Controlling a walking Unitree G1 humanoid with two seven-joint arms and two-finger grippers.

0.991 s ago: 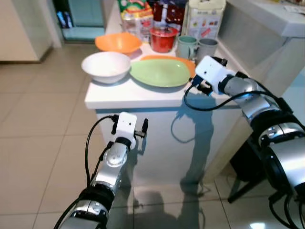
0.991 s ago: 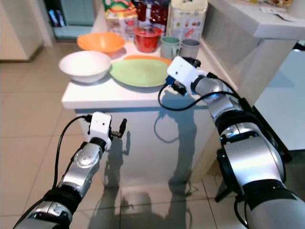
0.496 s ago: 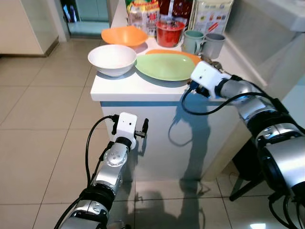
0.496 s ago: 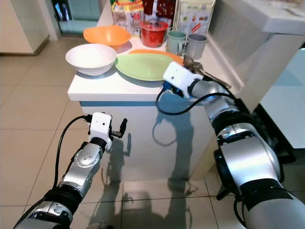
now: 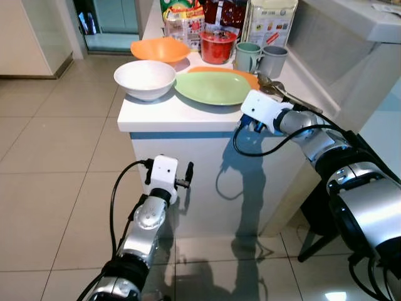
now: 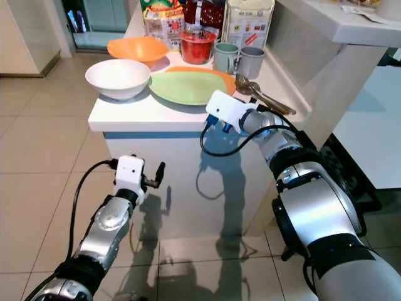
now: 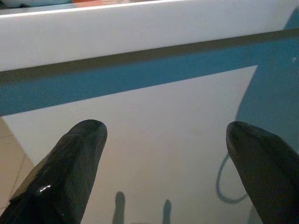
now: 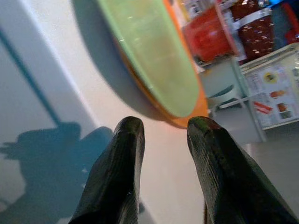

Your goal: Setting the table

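Observation:
A green plate (image 5: 212, 86) lies on an orange plate (image 8: 189, 114) on the white counter (image 5: 182, 116). Beside them stand a white bowl (image 5: 144, 78) and an orange bowl (image 5: 160, 48). Two mugs (image 5: 260, 58) stand behind the plates, and metal spoons (image 5: 282, 94) lie to their right. My right gripper (image 8: 163, 133) hovers at the counter's front edge, just short of the plates' near rim. It is open by a narrow gap with nothing between its fingers. My left gripper (image 7: 166, 133) is open wide, low down, facing the counter's white side panel (image 7: 154, 154).
A red pot (image 5: 217, 46), snack bags and a carton crowd the back of the counter. A grey wall ledge (image 5: 351, 37) runs along the right. Tiled floor (image 5: 56, 144) stretches to the left and in front of the counter.
The camera has shifted a little. My right gripper has drawn back from beside the plates' right rim toward the counter's front edge. The left arm has barely moved.

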